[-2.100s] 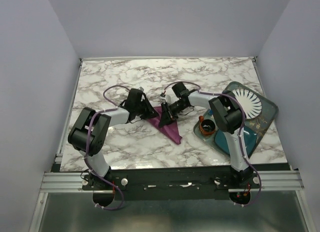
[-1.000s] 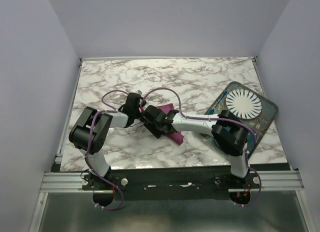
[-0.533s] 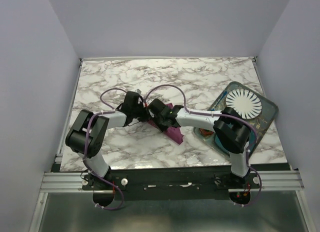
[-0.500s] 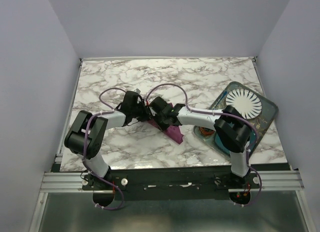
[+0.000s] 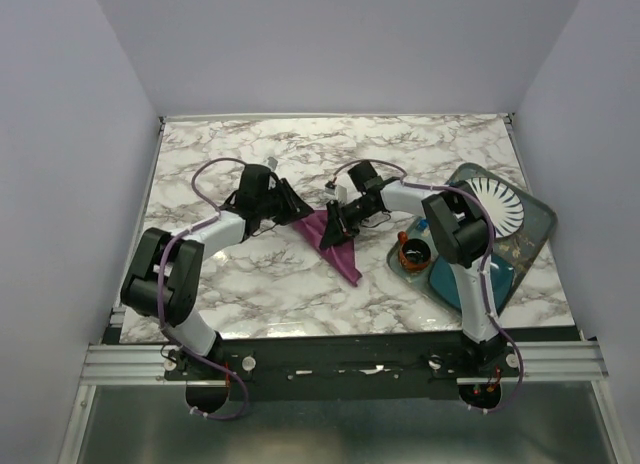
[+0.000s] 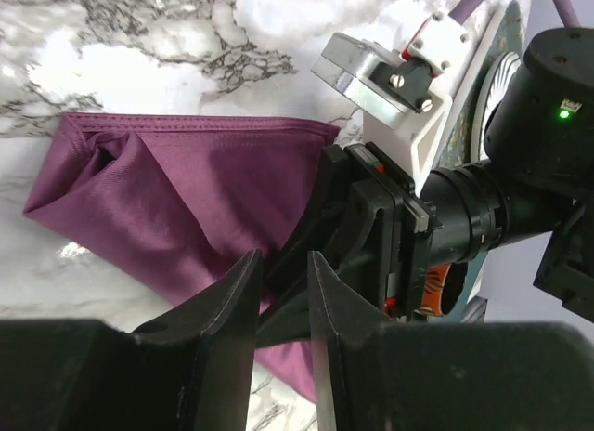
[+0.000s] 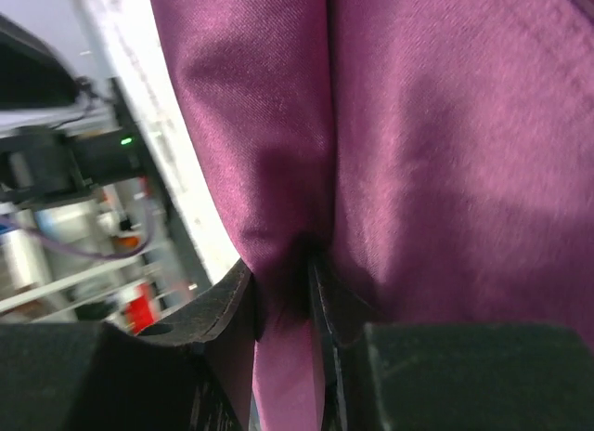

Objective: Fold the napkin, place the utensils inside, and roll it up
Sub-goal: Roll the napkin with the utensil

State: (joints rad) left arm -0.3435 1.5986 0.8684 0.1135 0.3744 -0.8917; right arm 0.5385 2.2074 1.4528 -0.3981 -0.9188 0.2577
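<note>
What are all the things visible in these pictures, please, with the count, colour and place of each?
napkin: one, plum purple, folded, mid-table between the two grippers
tray: one, dark green, right side of the table
plate: one, white, ribbed, far end of the tray
mat: one, teal-blue, near end of the tray
cup: one, dark with an orange rim, at the tray's left edge
table: one, white marble with grey veins
left gripper: one, black, at the napkin's left side, fingers a narrow gap apart
right gripper: one, black, closed on a napkin fold
</note>
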